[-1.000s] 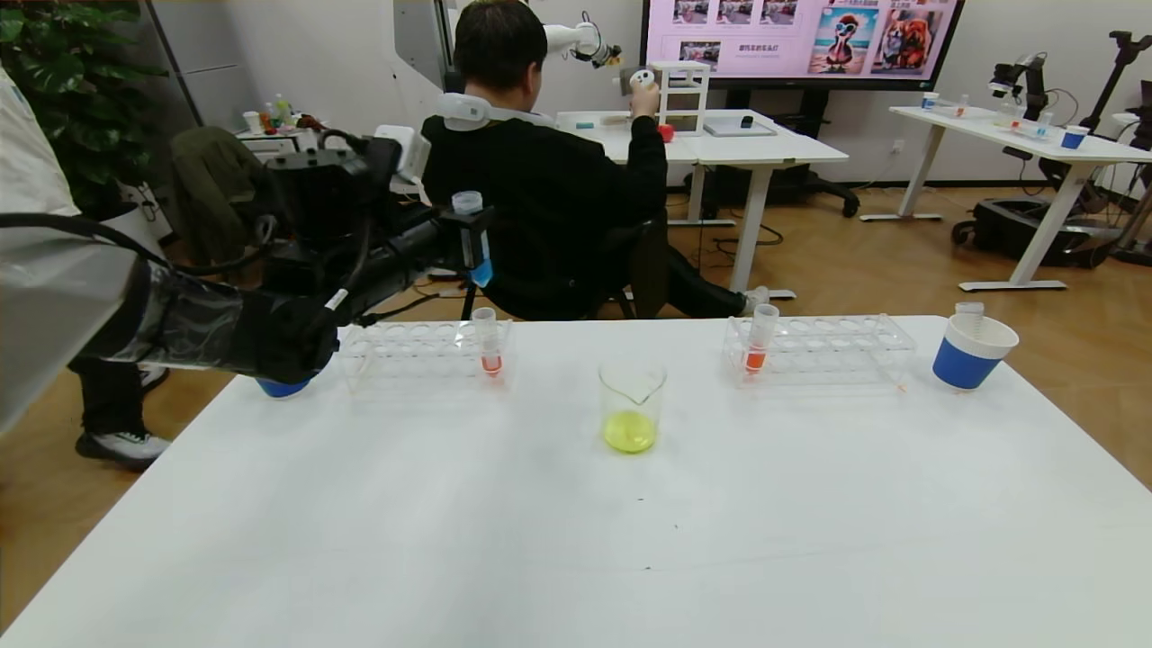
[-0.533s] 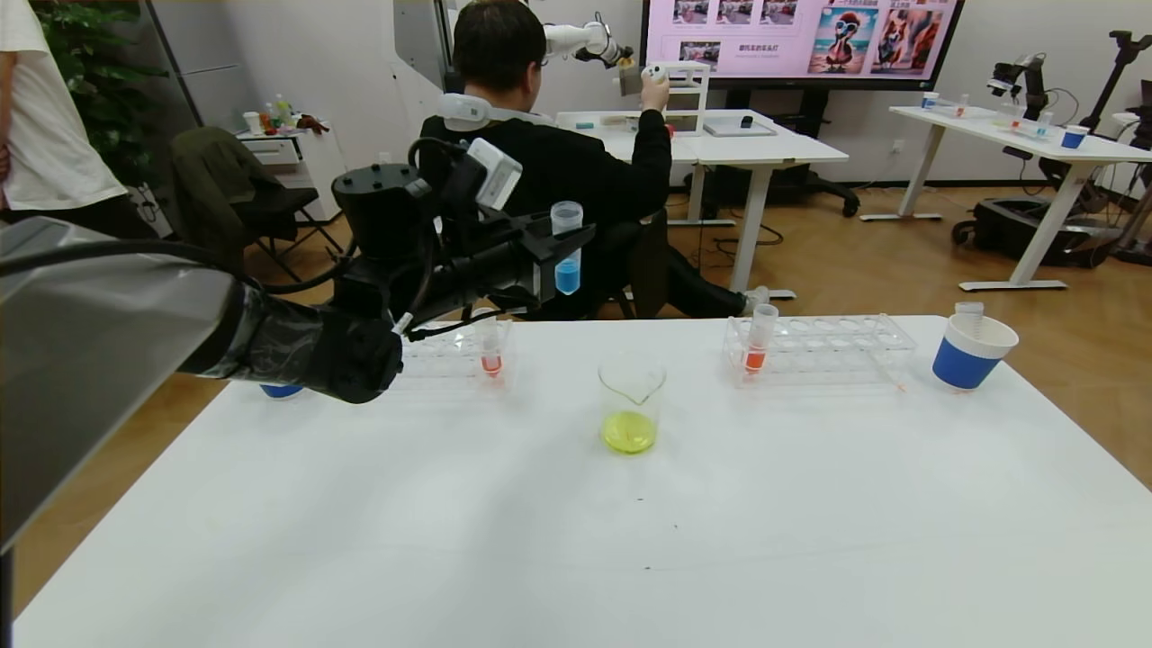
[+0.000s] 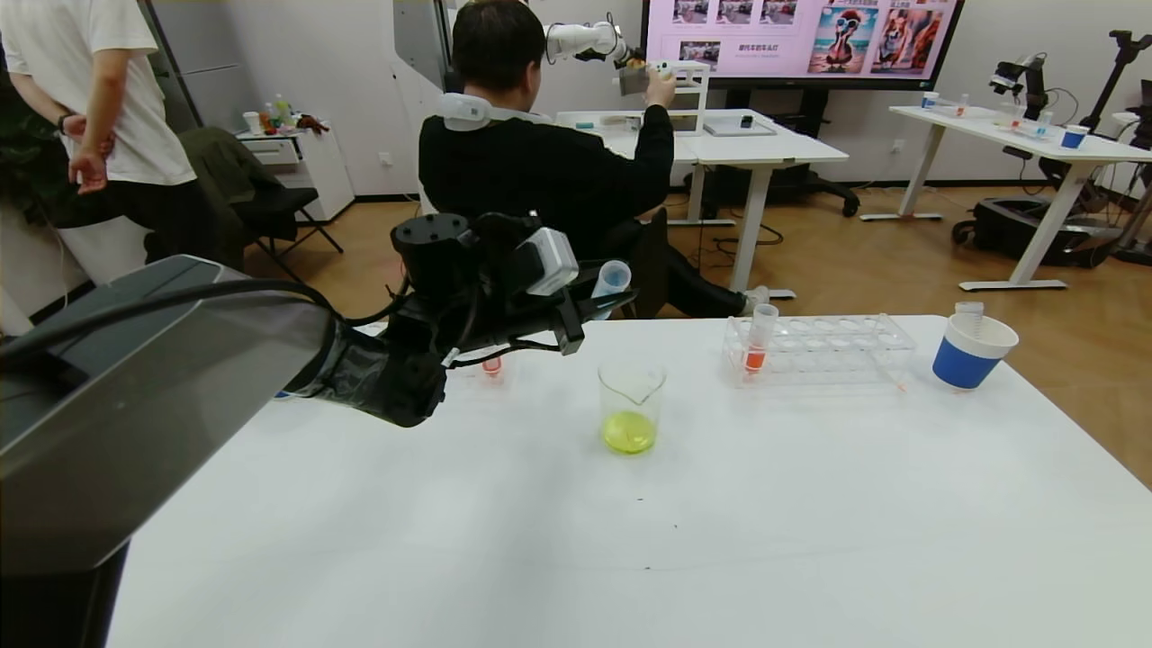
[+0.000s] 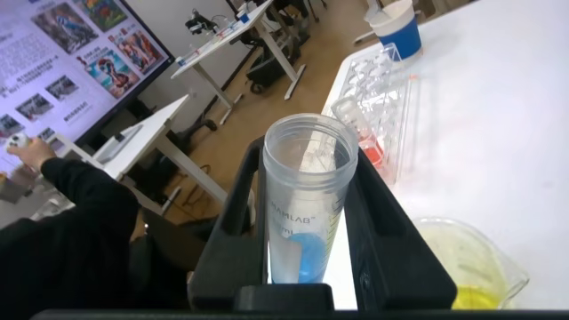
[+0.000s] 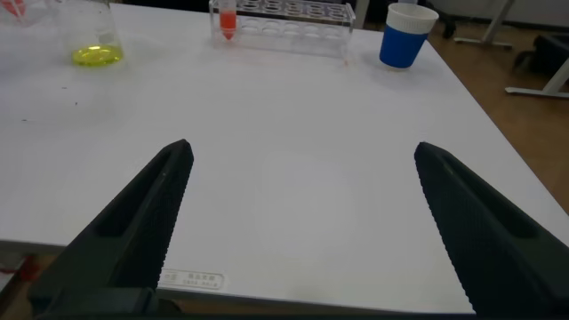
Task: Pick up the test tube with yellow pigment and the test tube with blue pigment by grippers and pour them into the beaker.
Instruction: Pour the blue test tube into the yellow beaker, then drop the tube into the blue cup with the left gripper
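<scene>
The test tube with blue pigment (image 4: 305, 200) is clamped between the closed jaws of the left gripper (image 3: 605, 297), held above the tabletop (image 3: 630, 540) near its far edge and tilted, open mouth uppermost and leaning toward the right; blue liquid sits in its lower end. Just beyond and below the jaws, the beaker (image 3: 632, 405) stands upright near the middle of the far edge, with yellow liquid at its bottom. Left of the beaker, an orange-red tube (image 3: 491, 364) shows partly behind the left arm. Toward the far right corner, a clear rack (image 3: 823, 346) carries one upright orange-red tube (image 3: 758, 338) at its left end; a blue-and-white paper cup (image 3: 970, 350) stands further right, nearest that corner. The right gripper (image 5: 302, 222) hovers over the near right part of the tabletop, well apart from the beaker, its jaws spread wide and holding nothing. The test tube with yellow pigment cannot be identified.
</scene>
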Motion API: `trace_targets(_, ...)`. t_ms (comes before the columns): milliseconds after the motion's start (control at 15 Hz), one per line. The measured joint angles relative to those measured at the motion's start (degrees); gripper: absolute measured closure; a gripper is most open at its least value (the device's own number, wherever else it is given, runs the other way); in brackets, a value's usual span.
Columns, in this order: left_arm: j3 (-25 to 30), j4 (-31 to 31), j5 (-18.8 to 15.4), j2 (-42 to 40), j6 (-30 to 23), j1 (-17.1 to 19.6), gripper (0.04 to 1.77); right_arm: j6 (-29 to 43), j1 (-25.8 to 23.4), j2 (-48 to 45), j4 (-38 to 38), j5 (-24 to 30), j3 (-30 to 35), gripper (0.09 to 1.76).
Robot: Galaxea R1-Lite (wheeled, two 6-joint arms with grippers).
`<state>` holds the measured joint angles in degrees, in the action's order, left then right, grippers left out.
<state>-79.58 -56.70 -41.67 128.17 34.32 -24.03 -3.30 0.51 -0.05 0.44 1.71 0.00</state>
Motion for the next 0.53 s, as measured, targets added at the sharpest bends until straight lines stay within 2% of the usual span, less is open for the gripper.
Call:
trace_targets(333, 0.8, -0.3, 0.0, 1.7, 12.0, -0.8, 1.29, 0.0, 0.0, 0.0, 0.0, 0.0, 0.0, 0.11)
trace_targets(533, 1.1, -0.7, -0.1, 2.2, 17.0, -0.5, 1.29, 0.0, 0.0, 0.0, 0.0, 0.0, 0.0, 0.11)
